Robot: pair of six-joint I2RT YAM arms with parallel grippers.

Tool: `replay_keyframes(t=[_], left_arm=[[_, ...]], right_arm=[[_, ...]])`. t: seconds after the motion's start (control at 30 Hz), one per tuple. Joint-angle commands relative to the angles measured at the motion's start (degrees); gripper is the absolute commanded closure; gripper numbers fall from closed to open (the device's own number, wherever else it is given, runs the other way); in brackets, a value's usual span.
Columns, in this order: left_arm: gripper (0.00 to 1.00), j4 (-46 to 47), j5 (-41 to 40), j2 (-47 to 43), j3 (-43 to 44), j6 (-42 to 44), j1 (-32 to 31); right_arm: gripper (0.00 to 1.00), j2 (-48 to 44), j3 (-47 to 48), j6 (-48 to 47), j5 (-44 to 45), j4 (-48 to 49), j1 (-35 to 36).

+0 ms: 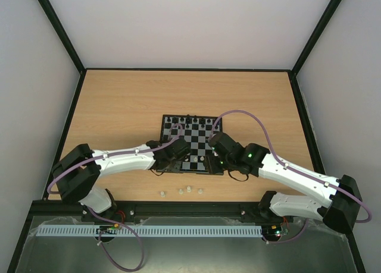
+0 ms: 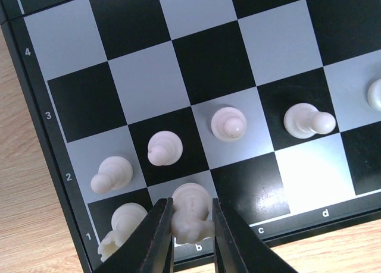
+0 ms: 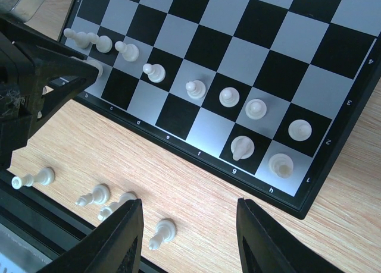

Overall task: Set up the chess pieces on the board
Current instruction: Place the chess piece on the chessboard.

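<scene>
Left wrist view: the left tool [image 2: 190, 207] is clamping a white piece [image 2: 191, 222], its fingers pressing on both flanks.
Piece location: it is sitting low over the b1 square of the board [image 2: 47, 142]; whether its base is touching down, I cannot tell.
Neighbours: a corner piece [image 2: 122, 222] is standing just beside it on a1, close against the left finger, and pawns [image 2: 164, 148] are lining the second rank right behind.
Back rank: g1 and h1 are showing filled in the right wrist view, while c1 through f1 are lying bare.
Loose pieces [image 3: 95, 195]: four are waiting on the tabletop [image 3: 196, 184], just off the board's near rim.
Right tool [image 3: 187, 210]: jaws are spread wide, gripping nothing, hovering by the board's near right corner.
Step, as I'm judging it: seating the piece on b1.
Risk: with fingers opening in such a tight spot, the left one is likely nudging the corner piece over; pulling away at a slant is risking dragging the piece off its square or clipping the pawns.
</scene>
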Motion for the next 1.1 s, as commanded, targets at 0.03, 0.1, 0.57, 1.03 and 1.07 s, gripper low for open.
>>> replay_keyframes(t=[0.03, 0.1, 0.57, 1.03, 1.07], left_arm=[[0.81, 0.3, -0.1, 0.9, 0.2, 1.3, 0.9], [0.8, 0.4, 0.1, 1.1, 0.2, 1.4, 0.9], [0.79, 0.4, 0.7, 0.4, -1.2, 0.7, 0.9], [0.69, 0.0, 0.5, -0.1, -1.4, 0.5, 0.9], [0.69, -0.1, 0.5, -0.3, -1.3, 0.4, 0.9]], right_arm=[[0.56, 0.2, -0.5, -0.9, -0.7, -1.2, 0.3], [0.56, 0.2, -0.6, -0.9, -0.7, -1.2, 0.3], [0.56, 0.5, -0.8, -1.0, -0.8, -0.9, 0.3], [0.56, 0.8, -0.8, -1.0, -0.9, -0.9, 0.3], [0.56, 0.8, -0.8, -1.0, -1.0, -0.8, 0.3]])
